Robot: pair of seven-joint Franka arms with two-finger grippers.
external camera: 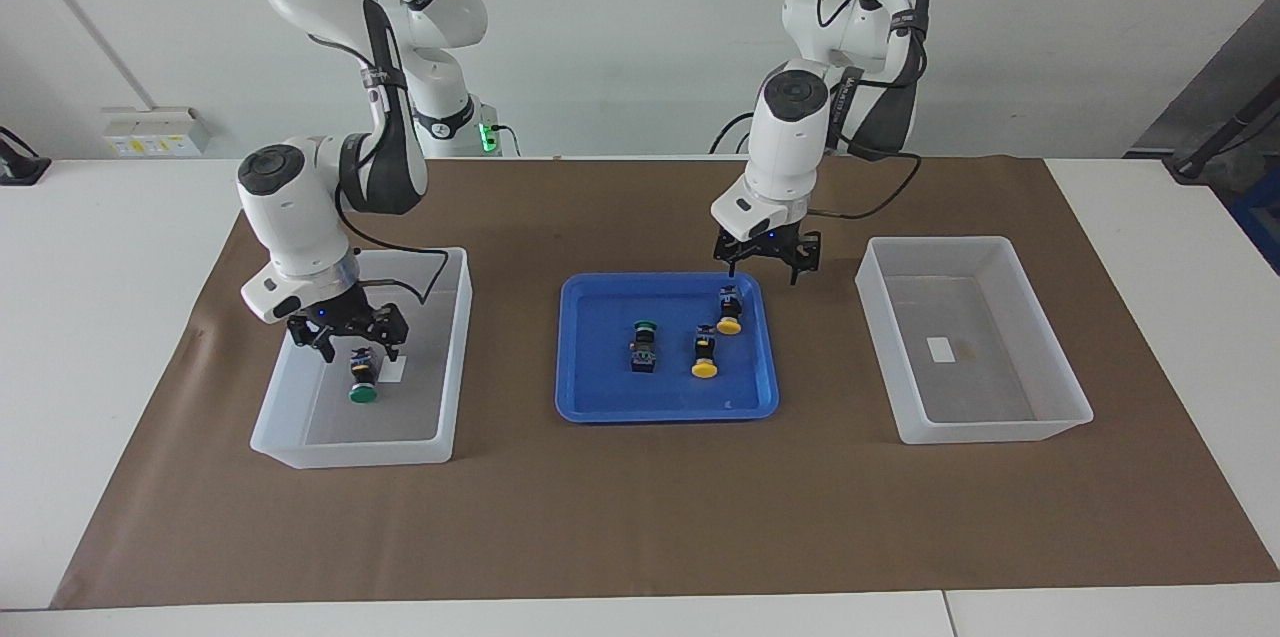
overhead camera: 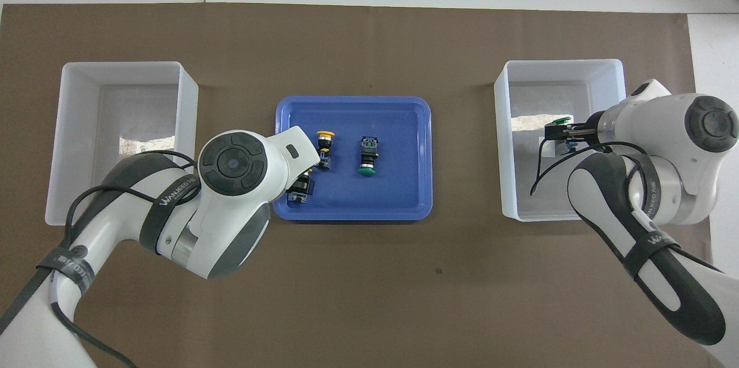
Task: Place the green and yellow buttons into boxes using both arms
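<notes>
Green button (external camera: 362, 379) is below the right end effector (external camera: 349, 337), now open, inside the box (external camera: 452, 357) toward the right arm's tabletop edge (just released). Left end effector (external camera: 765, 262), spread, hovers over a yellow button (external camera: 729, 313) in the central tray (external camera: 590, 397), likely for pickup.

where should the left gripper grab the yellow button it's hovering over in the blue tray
Grip the black body, not the cap. That yellow button lies on its side in the blue tray, cap pointing away from the robots. The left gripper should descend from straight above, fingers closing across the body's width.
</notes>
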